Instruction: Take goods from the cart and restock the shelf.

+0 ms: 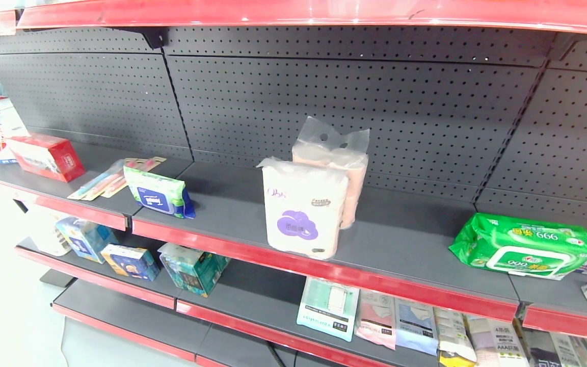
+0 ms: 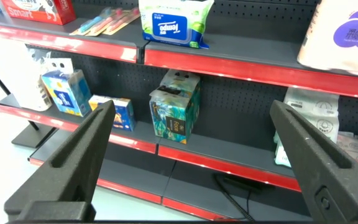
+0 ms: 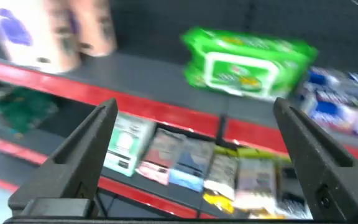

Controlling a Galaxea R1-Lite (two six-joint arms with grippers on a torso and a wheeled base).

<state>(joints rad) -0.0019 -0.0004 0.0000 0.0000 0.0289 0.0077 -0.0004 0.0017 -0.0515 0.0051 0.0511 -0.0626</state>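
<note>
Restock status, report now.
Left gripper open, holding nothing. Right gripper open, holding nothing. Shelf carries white tissue pack and green wipes pack, bare gap between them. Nothing blocking that gap.

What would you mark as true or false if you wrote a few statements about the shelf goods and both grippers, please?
1. The white tissue pack stands upright on the shelf, in front of a pinkish pack. True.
2. The green wipes pack lies flat on that shelf. True.
3. The left gripper holds the white tissue pack. False: it is open and empty.
4. The right gripper is shut. False: its jaws stand wide apart.
5. The red box sits one level below the tissue pack. False: it is on the same level, far left.
</note>
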